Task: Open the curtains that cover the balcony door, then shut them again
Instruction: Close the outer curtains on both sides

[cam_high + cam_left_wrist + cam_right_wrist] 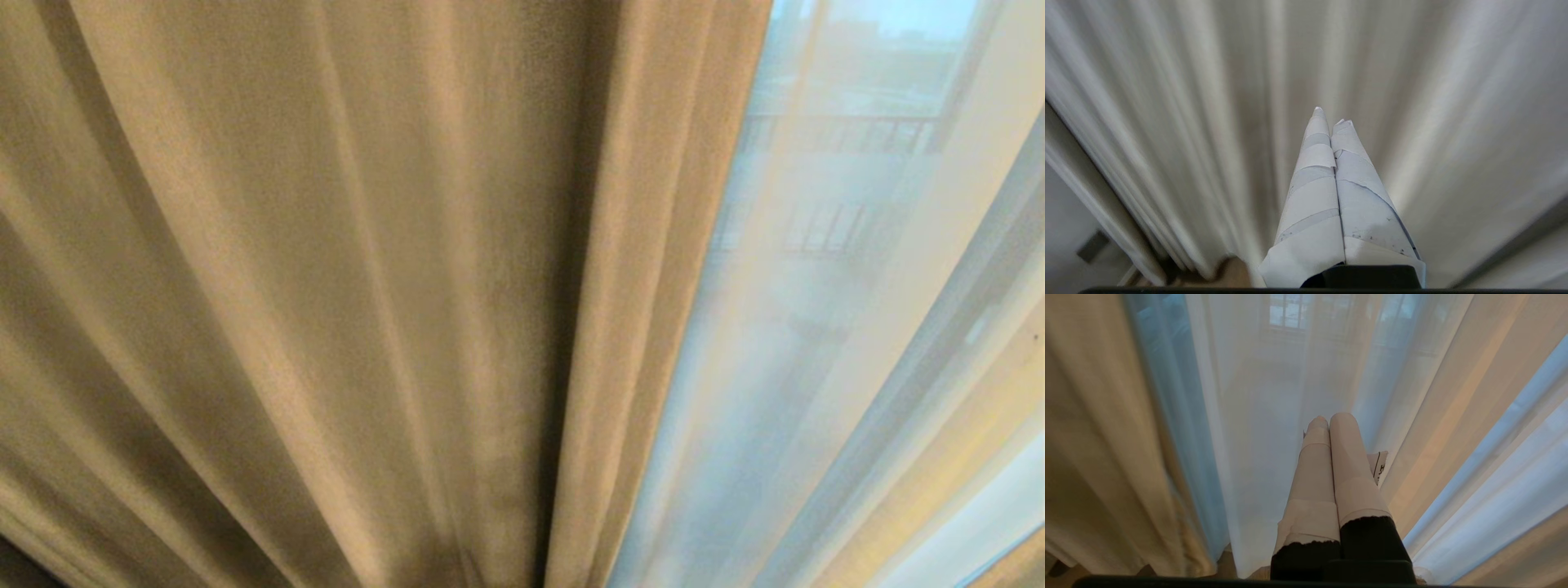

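Observation:
The heavy beige curtain (326,286) fills the left and middle of the head view in deep pleats. To its right hangs the white sheer curtain (816,367). The balcony door is veiled by the sheer; only a dim railing (841,131) shows through. Neither arm is in the head view. My left gripper (1331,116) is shut and empty, its taped fingers pressed together, pointing at pale drape folds (1188,122) without touching them. My right gripper (1333,417) is shut with nothing between its fingers, close in front of the sheer (1274,416), with the beige drape (1094,457) beside it.
A strip of wooden floor (1229,273) shows under the drape hem in the left wrist view. A pale wall with a small grey plate (1092,247) stands past the drape's edge. Window panes (1288,314) show dimly through the sheer.

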